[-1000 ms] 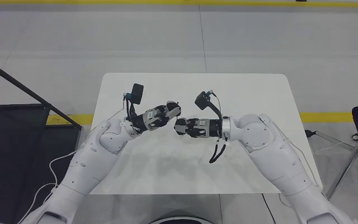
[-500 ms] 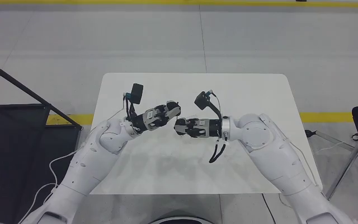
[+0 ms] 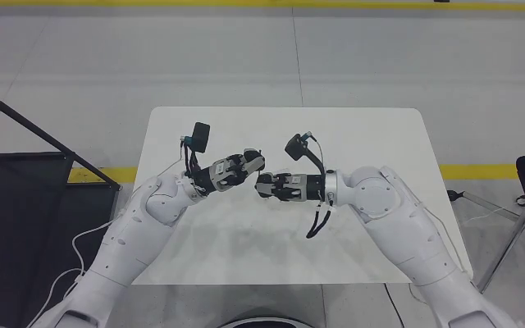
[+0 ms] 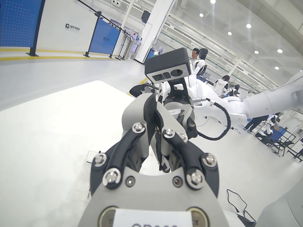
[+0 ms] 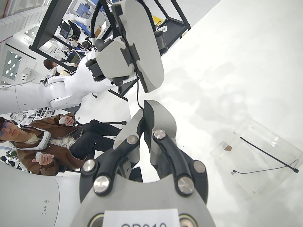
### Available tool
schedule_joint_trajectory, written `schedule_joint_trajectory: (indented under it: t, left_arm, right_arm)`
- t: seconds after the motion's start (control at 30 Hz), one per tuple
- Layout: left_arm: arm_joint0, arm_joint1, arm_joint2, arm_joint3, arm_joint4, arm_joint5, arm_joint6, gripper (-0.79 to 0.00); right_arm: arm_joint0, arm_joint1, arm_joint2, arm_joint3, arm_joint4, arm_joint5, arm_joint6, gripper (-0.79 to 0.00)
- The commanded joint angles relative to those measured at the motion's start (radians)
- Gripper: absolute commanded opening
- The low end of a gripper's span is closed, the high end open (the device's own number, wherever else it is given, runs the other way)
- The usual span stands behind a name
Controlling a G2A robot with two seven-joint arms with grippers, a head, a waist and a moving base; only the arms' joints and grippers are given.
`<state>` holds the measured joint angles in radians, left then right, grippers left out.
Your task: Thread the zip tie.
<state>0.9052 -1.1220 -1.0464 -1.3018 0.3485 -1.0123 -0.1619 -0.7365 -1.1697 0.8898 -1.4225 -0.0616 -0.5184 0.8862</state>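
Plainly, both sets of jaws are pressed together. The left gripper (image 4: 153, 106) has its pads closed flat on each other, and the right gripper (image 5: 144, 116) is likewise closed, its tips just beside the left one's. A thin black strand, the zip tie (image 5: 137, 88), comes out from between the left jaws and runs down into the tips of the right jaws, so each gripper appears to pinch one part of it. Which end carries the head cannot be told.

Both grippers face each other above the middle of the white worktop (image 3: 369, 139), clear of its surface. On the worktop beneath them lies a clear tray (image 5: 272, 138) with a spare tie (image 5: 268, 154) resting loose in it.

The step in hand looks like a handover from right to left: the tie is lifted and shared between the arms, but no closed loop is visible. The next move likely calls for the right gripper to open and let go of the tie, while the left one keeps hold of it.
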Motion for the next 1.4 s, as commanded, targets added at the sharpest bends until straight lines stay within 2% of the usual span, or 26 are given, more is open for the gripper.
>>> schedule_joint_trajectory:
  t: [0.0,0.03,0.07,0.1,0.17,0.3,0.57,0.7,1.03,1.17,1.37]
  left_arm:
    - [-0.001,0.0,-0.002,0.0,0.002,0.0,0.001,-0.785]
    - [-0.001,0.001,-0.006,0.0,0.004,0.0,0.003,-0.785]
    - [0.0,0.002,-0.011,-0.003,0.005,0.0,0.007,-0.785]
    - [0.003,0.004,-0.017,-0.007,0.004,0.0,0.011,-0.785]
    - [0.009,0.008,-0.031,-0.015,0.001,0.0,0.011,-0.785]
    - [0.027,0.018,-0.055,-0.026,0.004,0.0,0.007,-0.785]
    - [0.063,0.027,-0.092,-0.018,0.069,0.0,0.064,-0.785]
    - [0.073,0.029,-0.089,-0.019,0.084,0.0,0.086,-0.785]
    - [0.073,0.029,-0.089,-0.019,0.084,0.0,0.086,-0.785]
    - [0.094,0.025,-0.107,-0.067,0.203,0.101,0.13,-0.785]
    - [0.142,0.012,-0.116,-0.101,0.517,0.234,0.375,-0.785]
  right_arm:
    - [0.001,0.0,0.001,0.003,0.002,0.003,0.001,-0.486]
    - [0.002,0.0,0.004,0.005,0.0,0.009,0.004,-0.397]
    - [0.003,0.002,0.009,0.004,0.0,0.012,0.008,-0.222]
    - [0.0,0.004,0.018,0.0,0.002,0.012,0.015,-0.151]
    - [-0.014,0.013,0.045,-0.016,-0.007,0.014,0.024,-0.074]
    - [-0.06,0.036,0.111,-0.071,-0.04,0.049,0.044,0.0]
    - [-0.141,0.068,0.191,-0.204,-0.205,0.269,0.079,0.0]
    - [-0.16,0.077,0.213,-0.243,-0.234,0.299,0.115,0.0]
    - [-0.166,0.077,0.207,-0.243,-0.261,0.315,0.097,0.0]
    - [-0.141,0.069,0.16,-0.256,-0.401,0.484,0.066,0.0]
    - [-0.052,0.048,0.071,-0.217,-0.521,0.631,0.107,0.0]
